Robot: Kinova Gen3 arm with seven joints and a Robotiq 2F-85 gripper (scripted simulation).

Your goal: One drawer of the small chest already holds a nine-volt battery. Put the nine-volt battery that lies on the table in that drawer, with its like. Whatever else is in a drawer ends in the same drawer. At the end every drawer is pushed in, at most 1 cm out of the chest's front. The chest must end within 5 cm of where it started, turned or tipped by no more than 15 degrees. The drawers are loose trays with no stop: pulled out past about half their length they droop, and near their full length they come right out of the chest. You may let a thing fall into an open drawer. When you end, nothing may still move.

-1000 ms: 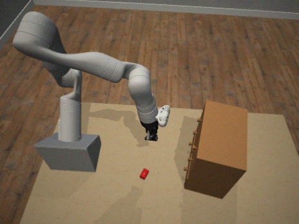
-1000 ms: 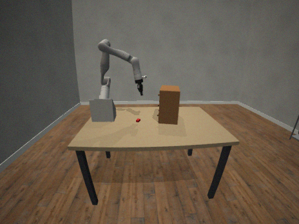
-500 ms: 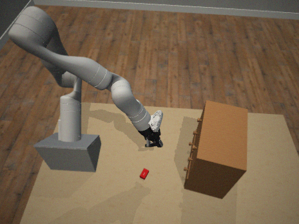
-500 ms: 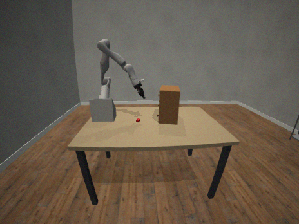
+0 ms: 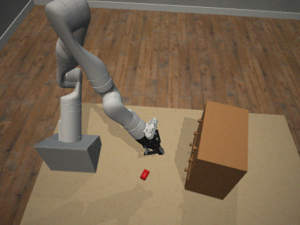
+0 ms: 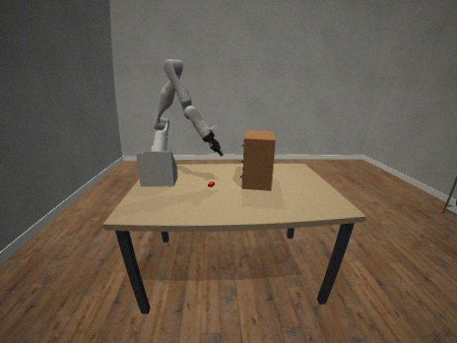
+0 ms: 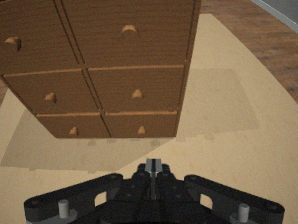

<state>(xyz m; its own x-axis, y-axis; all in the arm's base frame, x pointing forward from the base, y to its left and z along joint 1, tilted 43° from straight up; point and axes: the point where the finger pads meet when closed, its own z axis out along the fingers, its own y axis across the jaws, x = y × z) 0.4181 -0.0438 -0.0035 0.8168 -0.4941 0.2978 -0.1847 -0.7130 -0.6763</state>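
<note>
The red nine-volt battery (image 5: 144, 174) lies on the table between the arm's base and the chest; it also shows in the exterior view (image 6: 211, 184). The brown chest (image 5: 220, 149) stands to the right, its knobbed front facing the arm. In the wrist view its front (image 7: 107, 56) shows several drawers in two columns, all pushed in. My gripper (image 5: 160, 150) is shut and empty, tilted toward the chest's front and held above the table, some way short of it. Its closed fingertips show in the wrist view (image 7: 153, 164). The battery is out of the wrist view.
The arm's grey base block (image 5: 68, 152) stands at the table's left. The table edge (image 6: 236, 227) runs in front of the battery and chest.
</note>
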